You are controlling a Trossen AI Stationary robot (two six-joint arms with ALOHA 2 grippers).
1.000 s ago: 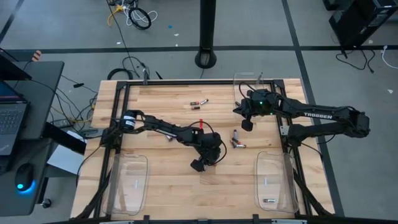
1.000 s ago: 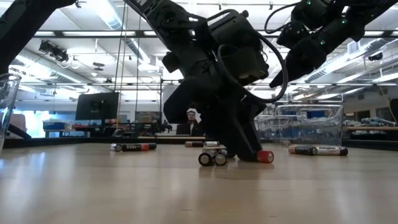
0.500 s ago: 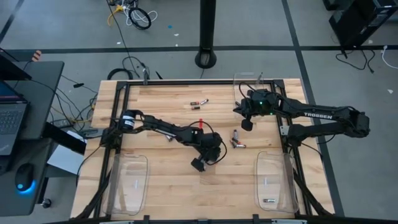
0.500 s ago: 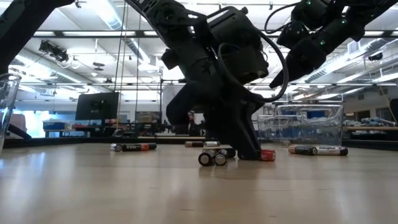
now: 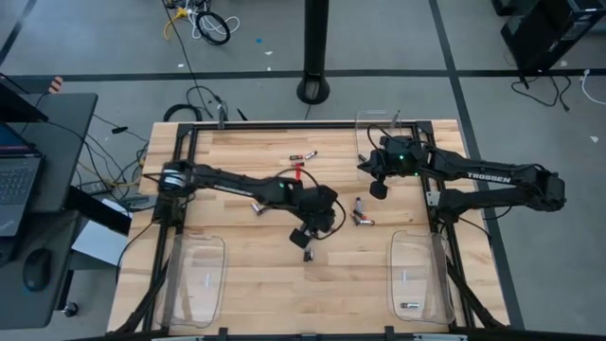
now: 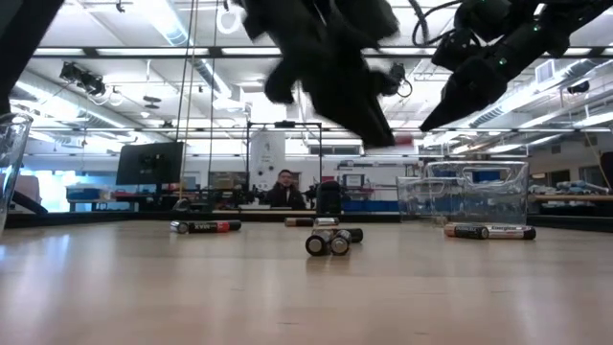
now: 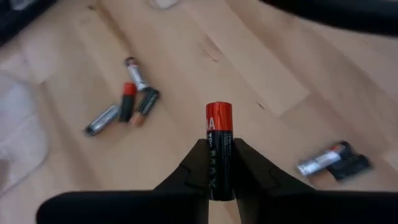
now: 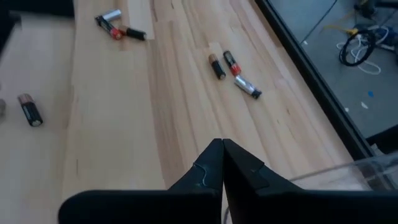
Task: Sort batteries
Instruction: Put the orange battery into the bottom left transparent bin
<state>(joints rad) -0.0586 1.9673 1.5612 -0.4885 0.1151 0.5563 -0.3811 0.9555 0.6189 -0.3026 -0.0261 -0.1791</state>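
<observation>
A black, red-capped cylindrical battery (image 7: 218, 151) is pinched by the left gripper (image 7: 217, 171) above the pale wooden plank table (image 5: 256, 275); at two o'clock, the right gripper (image 8: 222, 163) is pressed together, empty.

My overhead view is evenly lit, shadows soft on the table (image 5: 246, 275); at table height the ceiling lights (image 6: 163, 24) glare and the arm (image 6: 321, 57) smears, perhaps from motion; the wrist views look slightly soft, far batteries (image 7: 326, 160) blurred.

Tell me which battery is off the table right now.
The red-capped black battery, clamped in the left gripper above the wood. All other batteries lie loose on the table or in trays.
</observation>
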